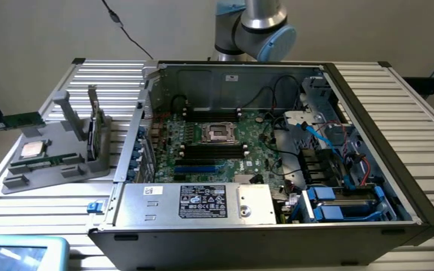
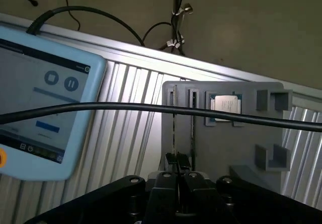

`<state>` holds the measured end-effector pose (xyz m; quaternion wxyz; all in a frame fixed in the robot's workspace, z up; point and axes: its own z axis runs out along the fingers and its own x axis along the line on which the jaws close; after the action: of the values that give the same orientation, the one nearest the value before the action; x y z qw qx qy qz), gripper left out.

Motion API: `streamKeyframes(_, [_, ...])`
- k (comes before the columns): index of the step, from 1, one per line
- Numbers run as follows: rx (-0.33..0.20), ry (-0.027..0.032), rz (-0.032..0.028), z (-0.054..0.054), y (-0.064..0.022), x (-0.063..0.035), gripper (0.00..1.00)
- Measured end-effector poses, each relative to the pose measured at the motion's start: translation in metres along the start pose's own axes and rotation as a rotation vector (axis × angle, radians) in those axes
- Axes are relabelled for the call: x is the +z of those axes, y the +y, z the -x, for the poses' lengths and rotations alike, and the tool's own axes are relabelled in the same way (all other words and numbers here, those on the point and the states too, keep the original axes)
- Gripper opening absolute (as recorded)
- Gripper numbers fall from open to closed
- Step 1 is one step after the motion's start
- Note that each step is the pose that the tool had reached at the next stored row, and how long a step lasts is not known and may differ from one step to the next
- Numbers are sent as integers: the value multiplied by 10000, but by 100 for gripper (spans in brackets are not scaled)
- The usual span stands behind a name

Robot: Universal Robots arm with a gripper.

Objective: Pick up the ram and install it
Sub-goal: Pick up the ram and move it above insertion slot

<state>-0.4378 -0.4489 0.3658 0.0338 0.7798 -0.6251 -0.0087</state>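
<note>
— Closest first: how about the gripper (image 2: 177,169)?
— Clenched, fingertips together, the ram pinched between them, going by the wrist view. Hanging well back from the grey holder (image 2: 251,133), touching nothing but the ram.
— And the ram (image 1: 92,116)?
— Held in the gripper's fingers, clear of the grey holder. Lifted, by the look of things. A second stick (image 2: 192,126) still in a slot of the holder.
— Anything else on the holder?
— A square silver processor chip (image 2: 225,104), lying flat in a recess of the holder, near the second stick.
— Farther out?
— Tablet (image 2: 45,93) off to one side of the holder, on the same ribbed table (image 1: 413,130). Open computer case (image 1: 225,84) right beside the holder, on the exterior view's right of it. Inside, farther again from the holder, long black memory slots (image 1: 213,149) on either side of the processor socket (image 1: 217,132). Bare-looking, with no green stick seated.
— So, progress?
— Partly done, judging from all this. The pick-up done but not the seating, with the rest of the job left: carrying the ram to the case and pressing it home in a slot.
</note>
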Motion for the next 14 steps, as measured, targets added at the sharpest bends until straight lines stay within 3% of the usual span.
streamKeyframes(9, [122,-7,4,-12,16,-403,11])
streamKeyframes(14, [127,-9,5,-38,-61,-610,11])
